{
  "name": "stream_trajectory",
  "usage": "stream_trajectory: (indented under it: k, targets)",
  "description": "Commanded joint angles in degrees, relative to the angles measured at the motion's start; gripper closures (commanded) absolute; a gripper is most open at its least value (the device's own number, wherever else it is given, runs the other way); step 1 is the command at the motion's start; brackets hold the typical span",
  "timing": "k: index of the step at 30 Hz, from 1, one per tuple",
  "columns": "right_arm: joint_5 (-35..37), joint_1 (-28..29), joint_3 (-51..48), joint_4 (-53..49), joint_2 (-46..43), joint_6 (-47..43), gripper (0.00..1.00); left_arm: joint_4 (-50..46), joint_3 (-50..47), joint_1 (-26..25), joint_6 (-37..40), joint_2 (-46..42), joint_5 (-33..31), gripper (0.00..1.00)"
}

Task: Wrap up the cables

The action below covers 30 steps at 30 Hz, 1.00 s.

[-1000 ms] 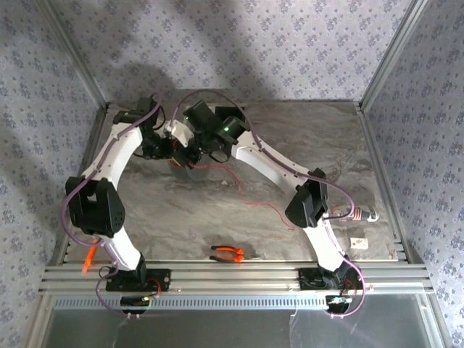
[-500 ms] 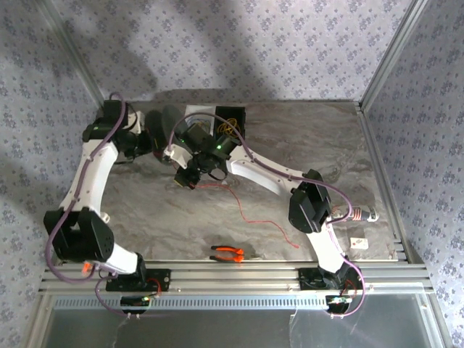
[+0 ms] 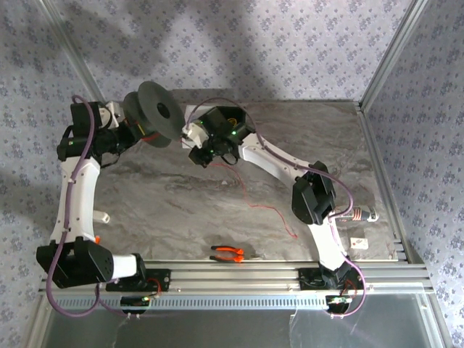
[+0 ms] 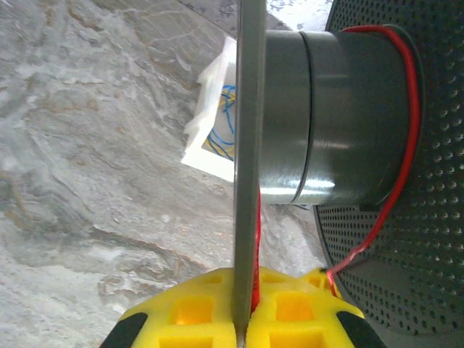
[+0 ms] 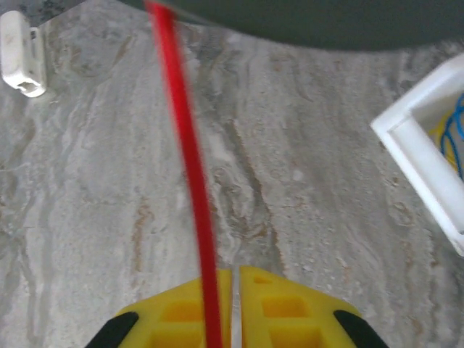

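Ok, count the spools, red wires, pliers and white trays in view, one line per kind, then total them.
spool: 1
red wire: 1
pliers: 1
white tray: 1
Total: 4

Both arms stretch toward the far-left corner, the left gripper point(image 4: 243, 315) clamped tight, the right gripper point(image 5: 233, 304) closed too.
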Motion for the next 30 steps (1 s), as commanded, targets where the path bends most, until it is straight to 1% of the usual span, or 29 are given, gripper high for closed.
stream_trajectory:
  k: [1,4,8,11,14,15,16,17,18,19,21,23,24,26,28,29,30]
  targets:
    - [-0.22,-2.49,-4.03,-3.54,0.45,-0.23,0.85,10.16,1.32,3.18,-2.86,-3.83,3.47,1.00]
    - [-1.38,-4.38,-7.71,-1.56,-1.15,0.19,0.75,11.07,0.75,4.82,-3.69,-4.62,5.56,1.00]
    - [-2.88,-6.76,-13.03,1.26,-3.44,0.69,0.59,10.57,0.95,6.45,-3.45,-5.18,6.47,1.00]
    - [-3.88,-8.02,-16.76,2.83,-5.13,0.93,0.55,9.87,1.35,7.09,-3.08,-5.31,6.80,1.00]
    - [-4.60,-9.08,-20.25,4.36,-6.67,1.25,0.56,9.47,1.65,7.42,-2.73,-5.35,6.92,1.00]
    - [-4.69,-9.37,-21.20,4.79,-7.04,1.35,0.57,9.41,1.62,7.49,-2.72,-5.42,7.01,1.00]
    - [-4.78,-9.65,-22.05,5.19,-7.39,1.49,0.62,9.49,1.64,7.46,-2.72,-5.45,6.96,1.00]
    - [-4.79,-9.96,-23.11,5.82,-7.83,1.65,0.73,9.49,1.71,7.57,-2.72,-5.52,7.14,1.00]
    - [-4.87,-10.25,-23.96,6.46,-8.17,1.89,0.89,9.54,1.84,7.54,-2.72,-5.50,7.46,1.00]
    - [-4.88,-10.57,-24.53,6.66,-8.39,1.97,1.00,9.58,1.88,7.55,-2.72,-5.38,7.96,1.00]
    - [-4.70,-11.34,-25.35,6.86,-8.53,2.05,1.00,9.88,2.27,7.68,-2.57,-5.12,10.28,1.00]
    - [-4.55,-12.31,-25.32,6.38,-8.11,2.25,1.00,10.41,2.54,7.70,-1.70,-4.79,14.28,1.00]
    - [-4.29,-12.81,-24.97,5.87,-7.85,2.24,1.00,9.64,3.10,7.63,-0.63,-4.29,16.81,1.00]
    - [-3.71,-13.97,-23.76,4.55,-7.16,2.15,1.00,5.66,4.73,7.02,3.64,-3.29,19.52,1.00]
    - [-2.33,-15.07,-21.99,2.97,-6.46,1.92,1.00,-0.27,6.46,5.53,9.55,-2.74,19.34,1.00]
    - [-1.50,-15.67,-20.53,1.70,-5.87,1.75,1.00,-3.14,7.31,4.41,12.85,-2.59,18.39,1.00]
    - [-0.89,-16.40,-18.79,0.34,-5.24,1.62,1.00,-6.27,8.02,3.03,15.93,-2.49,16.17,1.00]
